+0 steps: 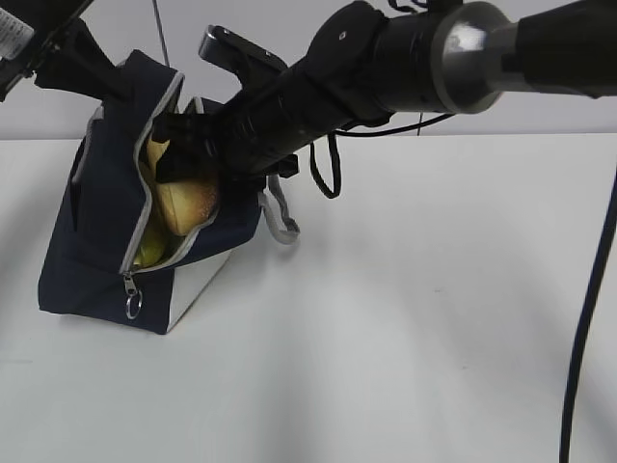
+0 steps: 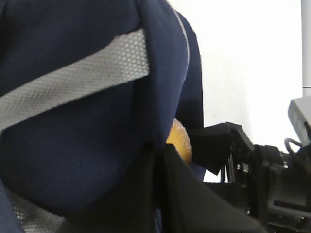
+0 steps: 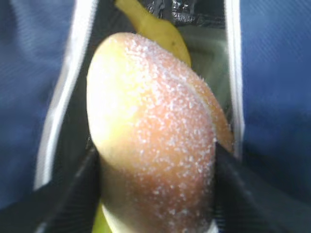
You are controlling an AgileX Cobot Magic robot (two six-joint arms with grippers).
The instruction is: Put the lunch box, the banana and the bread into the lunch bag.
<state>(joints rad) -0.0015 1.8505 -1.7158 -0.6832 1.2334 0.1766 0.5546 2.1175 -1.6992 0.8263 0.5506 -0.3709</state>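
Right arm slanted down into lunch bag [image 1: 96, 231], pincer [image 1: 188, 159] fingers astride bread [image 3: 155, 141], grip uncertain.

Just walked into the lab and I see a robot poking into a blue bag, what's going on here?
The robot is packing a lunch bag. The right gripper is letting go of the bread in the bag's unzipped opening. A banana is already inside, behind the bread. The left gripper is shut on the bag's fabric near the top, holding the mouth open. The lunch box cannot be made out in these views.
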